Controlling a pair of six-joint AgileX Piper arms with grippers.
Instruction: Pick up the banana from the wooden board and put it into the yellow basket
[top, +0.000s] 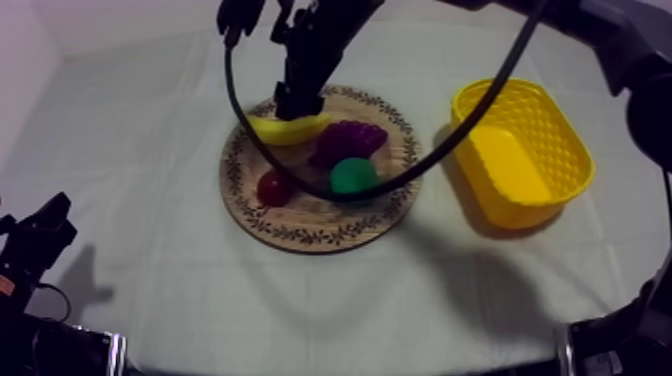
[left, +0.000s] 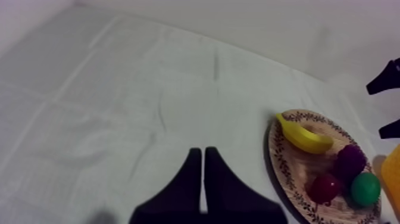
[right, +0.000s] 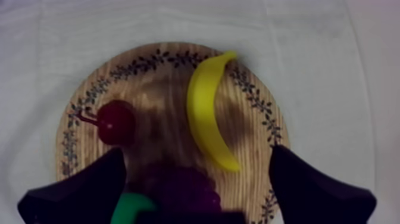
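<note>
On the tabletop (top: 150, 250) the yellow basket (top: 575, 150) waits beside the wooden board (top: 300, 225). The banana (top: 288, 128) lies at the board's far rim. The right hand (top: 298, 105) hangs over it, wide open, holding nothing. I'd say the reach is the step in hand; next it must lower and close. The left hand (left: 203, 152) is closed, idle.

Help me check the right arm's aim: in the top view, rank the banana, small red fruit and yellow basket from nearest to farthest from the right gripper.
1. Banana: just below the right gripper, at the board's far edge.
2. Small red fruit: on the board's near left part.
3. Yellow basket: off the board, at the right.
</note>
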